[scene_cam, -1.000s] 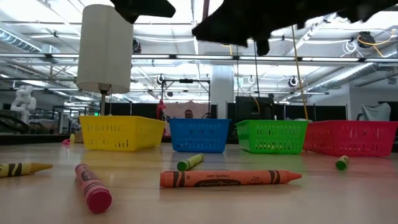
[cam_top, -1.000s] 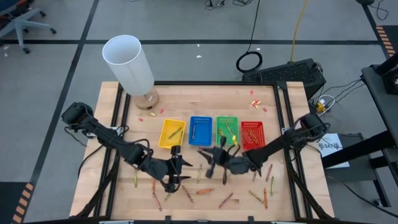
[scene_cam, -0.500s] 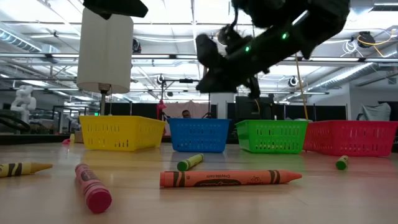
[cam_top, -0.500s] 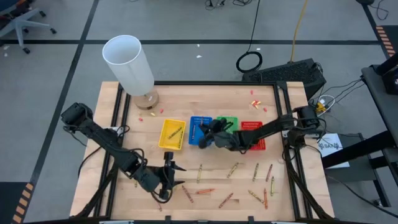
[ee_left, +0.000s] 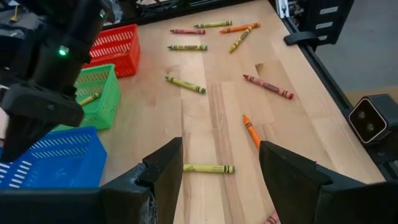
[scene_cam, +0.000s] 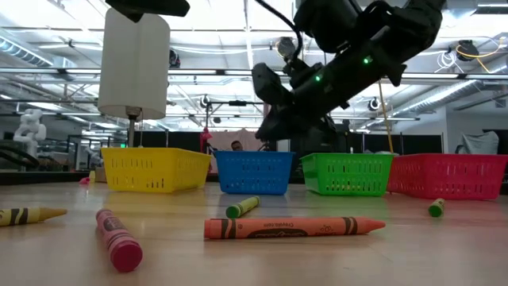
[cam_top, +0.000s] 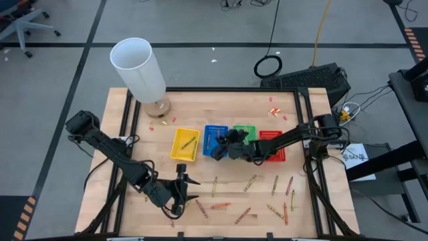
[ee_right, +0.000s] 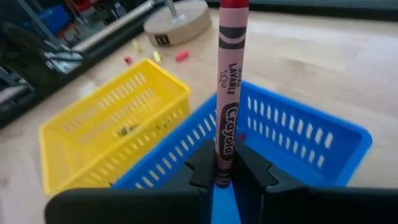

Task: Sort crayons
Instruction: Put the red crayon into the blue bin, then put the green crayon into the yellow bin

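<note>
Table (cam_top: 221, 107) carried four trays in a row: yellow tray (cam_top: 185, 144), blue tray (cam_top: 215, 138), green tray (cam_top: 243, 136), red tray (cam_top: 271, 142). Right claw (cam_top: 221, 148) hung over the blue tray, clenched on an upright pinkish-red crayon (ee_right: 229, 93). Left claw (cam_top: 184, 188) was spread wide, holding nothing, above the table's near part. Loose crayons (cam_top: 251, 182) lay scattered on the wood nearer than the trays.

Ahead on the worktop (scene_cam: 444, 254): an orange crayon (scene_cam: 294, 229) lying crosswise, a green one (scene_cam: 242, 207) behind it, a pink one (scene_cam: 119, 241) nearby. Farther back, in a row: yellow (scene_cam: 155, 170), blue (scene_cam: 254, 172), green (scene_cam: 347, 174) and red (scene_cam: 448, 175) baskets. Above the blue basket, a dark arm (scene_cam: 349, 56).
</note>
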Controlling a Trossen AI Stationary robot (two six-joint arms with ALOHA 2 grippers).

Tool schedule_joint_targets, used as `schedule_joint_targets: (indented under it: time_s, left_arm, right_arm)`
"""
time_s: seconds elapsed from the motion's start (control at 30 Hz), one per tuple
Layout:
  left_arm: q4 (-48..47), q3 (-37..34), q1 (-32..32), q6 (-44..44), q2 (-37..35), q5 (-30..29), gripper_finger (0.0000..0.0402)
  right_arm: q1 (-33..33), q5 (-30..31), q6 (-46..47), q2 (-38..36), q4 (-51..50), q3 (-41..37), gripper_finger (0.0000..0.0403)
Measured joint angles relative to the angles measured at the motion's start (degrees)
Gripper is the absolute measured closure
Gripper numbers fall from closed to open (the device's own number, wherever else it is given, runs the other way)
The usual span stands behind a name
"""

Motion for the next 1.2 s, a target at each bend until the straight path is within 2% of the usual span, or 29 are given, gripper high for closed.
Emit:
schedule_joint_targets:
  time_s: [0.47, 0.87, 1.0, 1.2]
  left_arm:
    - [0.28, 0.00, 0.00, 0.00, 0.00, 0.02, 0.0190]
    - [0.30, 0.00, 0.00, -0.13, 0.00, 0.02, 0.0190]
    - [0.28, 0.00, 0.00, -0.14, 0.00, 0.02, 0.0190]
    - [0.91, 0.00, 0.00, -0.17, 0.00, 0.02, 0.0190]
  right_arm:
    - [0.04, -0.19, 3.88, 0.01, -3.95, 0.00, 0.0371]
    - [0.71, -0.03, 2.62, 0.01, -4.08, 0.00, 0.0306]
    - [1.85, -0.10, -1.09, -0.86, -2.29, 0.00, 0.0292]
    - [6.59, -0.21, -10.08, -8.14, -2.16, 0.00, 0.0287]
